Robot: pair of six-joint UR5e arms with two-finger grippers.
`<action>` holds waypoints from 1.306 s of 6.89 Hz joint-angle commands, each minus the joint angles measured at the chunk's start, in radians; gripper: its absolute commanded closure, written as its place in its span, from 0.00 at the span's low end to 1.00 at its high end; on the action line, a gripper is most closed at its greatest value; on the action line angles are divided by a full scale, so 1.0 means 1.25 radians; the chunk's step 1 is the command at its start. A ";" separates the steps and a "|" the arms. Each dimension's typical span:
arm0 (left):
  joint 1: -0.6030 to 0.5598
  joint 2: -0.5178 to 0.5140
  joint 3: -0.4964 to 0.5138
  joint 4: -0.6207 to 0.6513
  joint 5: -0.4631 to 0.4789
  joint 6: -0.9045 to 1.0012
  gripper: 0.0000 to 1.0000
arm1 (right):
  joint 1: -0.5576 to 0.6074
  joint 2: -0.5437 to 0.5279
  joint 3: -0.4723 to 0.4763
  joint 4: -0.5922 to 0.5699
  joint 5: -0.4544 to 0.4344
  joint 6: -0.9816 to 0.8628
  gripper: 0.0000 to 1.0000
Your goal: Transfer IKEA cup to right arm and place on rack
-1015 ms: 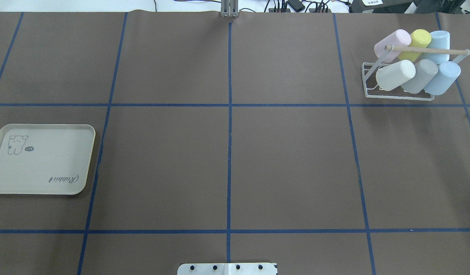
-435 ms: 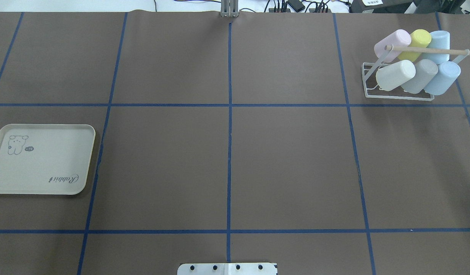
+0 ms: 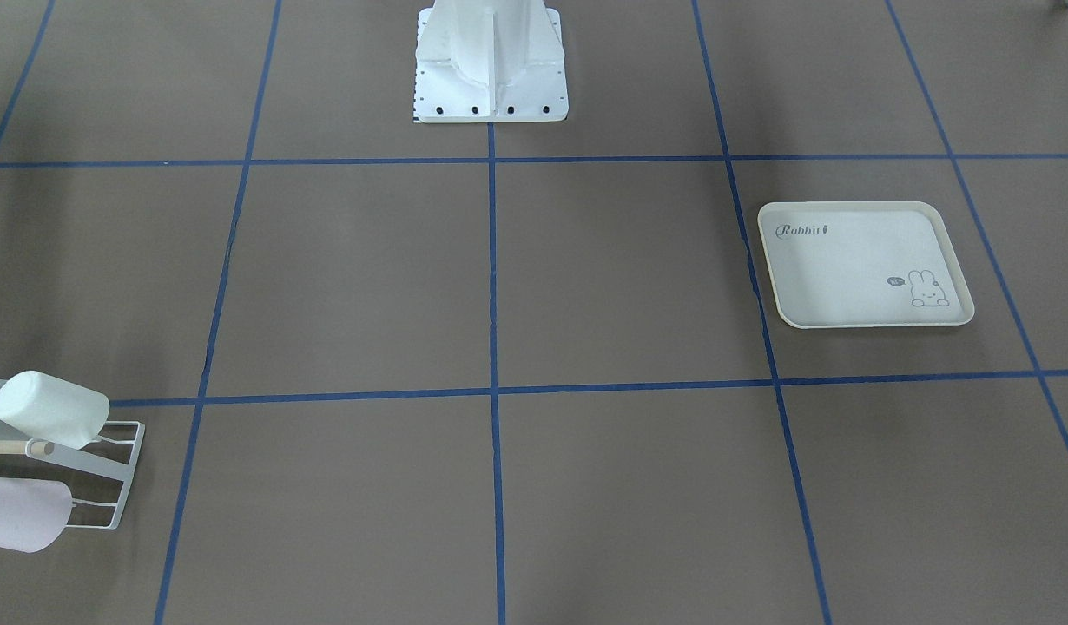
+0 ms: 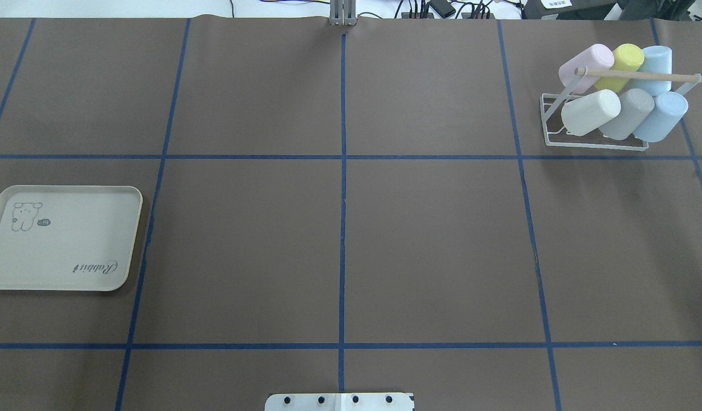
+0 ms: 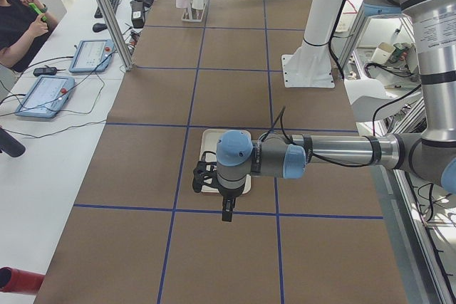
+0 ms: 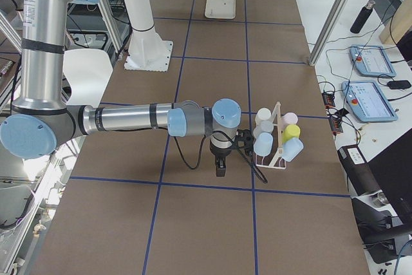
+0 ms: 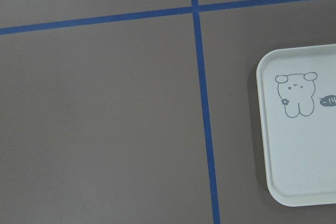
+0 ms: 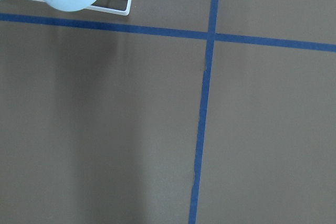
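Nothing on the table has shifted since a second ago, seen from overhead: tray [image 4: 60, 251], rack [image 4: 596, 146] and cups [image 4: 630, 111] sit as before.

Left: the cream tray is printed "Rabbit" [image 4: 95, 267] in script, upside down from this camera. It also carries a small animal drawing [image 4: 24, 216] with a dark speech bubble, too small to read.

The left gripper [image 5: 226, 211] hangs pointing down by the tray's edge. It shows only from the side, so wide or narrow cannot be told.

Bottom centre: white base plate [image 4: 339, 402].

The right gripper [image 6: 220, 167] hangs pointing down just beside the rack. Its fingers likewise cannot be judged.

Far right: the white wire rack with wooden dowel [image 4: 636, 74] holds six tilted cups.
- Behind: pink cup [image 4: 585, 63], yellow cup [image 4: 626, 60], pale blue cup [image 4: 656, 64].
- In front: white cup [image 4: 590, 111], a grey one, blue cup [image 4: 665, 115].

Blue tape lines [image 4: 342, 228] grid the brown table [image 4: 242, 257].
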 commanded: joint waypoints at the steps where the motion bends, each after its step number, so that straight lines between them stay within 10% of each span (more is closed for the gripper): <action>1: 0.000 -0.001 0.000 0.000 0.000 0.000 0.00 | 0.000 0.000 0.005 0.001 0.000 0.000 0.00; 9: 0.000 -0.005 -0.001 -0.002 -0.001 -0.001 0.00 | -0.001 0.000 0.003 0.017 0.000 0.007 0.00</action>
